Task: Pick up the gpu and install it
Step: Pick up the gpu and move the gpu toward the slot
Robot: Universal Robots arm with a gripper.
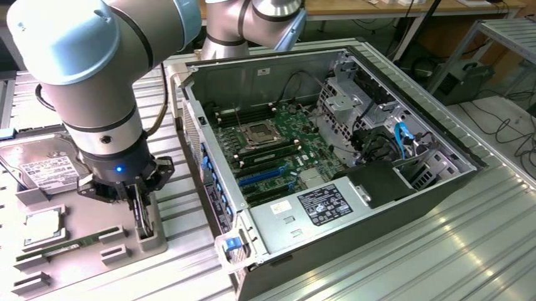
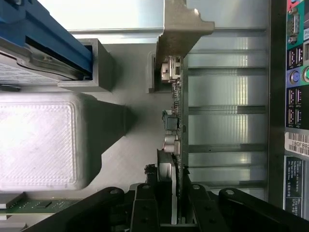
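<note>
Ribbed metal surface (image 1: 435,251) runs under everything, with desks and cables in the room behind. On it lies an open computer case (image 1: 251,81), side panel off, its motherboard (image 1: 277,144) facing up. Just beside the case, toward the exterior view's left, sits a grey holder tray (image 1: 84,210) with parts in their own nests: a hard drive (image 1: 46,166) with a white label at the far end, a square processor chip (image 1: 42,227) nearer, and a long narrow memory stick (image 1: 59,249) nearest the camera.

The grey arm (image 1: 92,81) hangs straight down over the tray edge closest to the case, and its pincer (image 1: 139,210) reaches into the slot there. The gpu (image 2: 177,116) stands on edge in that slot. From the wrist view it is a thin green board seen edge-on, with small components along it and its silver end bracket (image 2: 181,29) at the end away from the pincer. That bracket sits against an upright grey post of the tray.

The pincer looks clenched on the gpu, its dark fingers (image 2: 145,205) pressed to either face of the card at the end opposite the bracket. The card is seated in the tray, not in the case. Past the card, the wrist view catches the case's rear port panel (image 2: 295,72) and the slatted surface between tray and case.
</note>
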